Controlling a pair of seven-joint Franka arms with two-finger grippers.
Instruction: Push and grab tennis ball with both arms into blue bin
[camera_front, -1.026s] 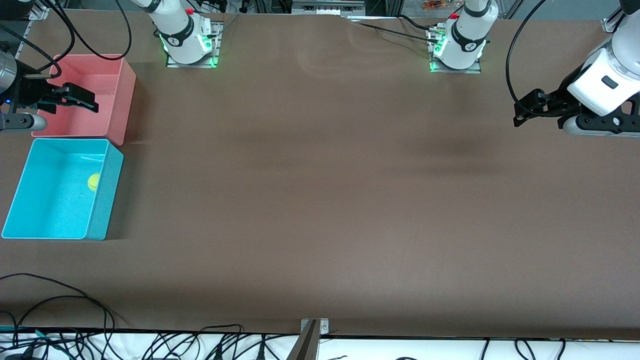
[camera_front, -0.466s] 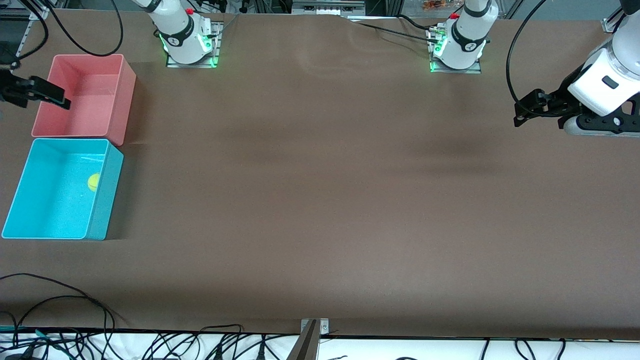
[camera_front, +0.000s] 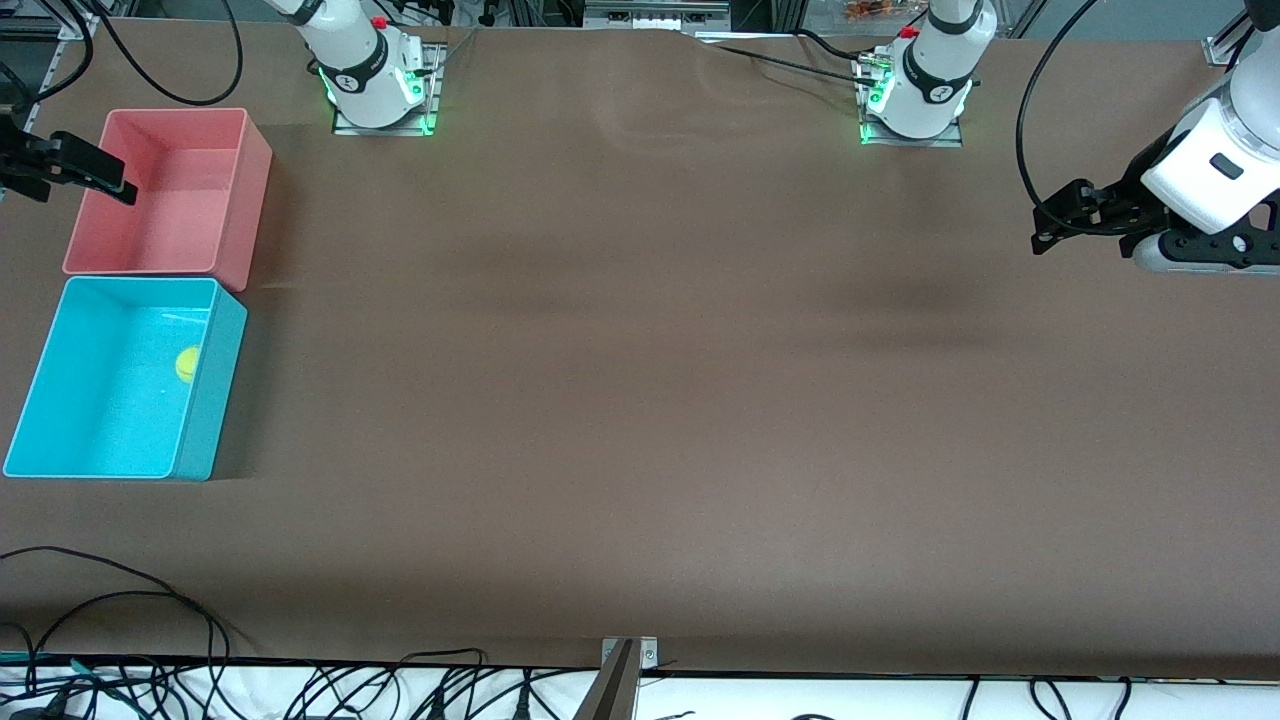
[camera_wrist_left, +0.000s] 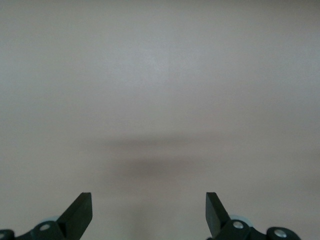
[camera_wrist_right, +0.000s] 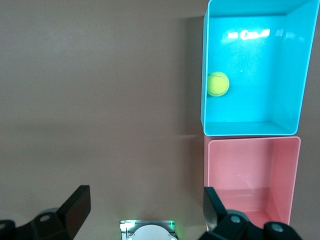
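The tennis ball lies inside the blue bin at the right arm's end of the table, against the wall that faces the table's middle. The right wrist view looks down on the tennis ball in the blue bin. My right gripper hangs open and empty over the pink bin's outer wall; in its own view, the right gripper has nothing between its fingers. My left gripper is open and empty over bare table at the left arm's end. The left gripper sees only tabletop.
A pink bin of the same size touches the blue bin, farther from the front camera; in the right wrist view the pink bin holds nothing. Both arm bases glow green. Loose black cables lie along the table's near edge.
My right gripper has drawn back from over the pink bin's inside to its outer wall, toward the right arm's end of the table. The left gripper has barely shifted. Ball and bins are unmoved.
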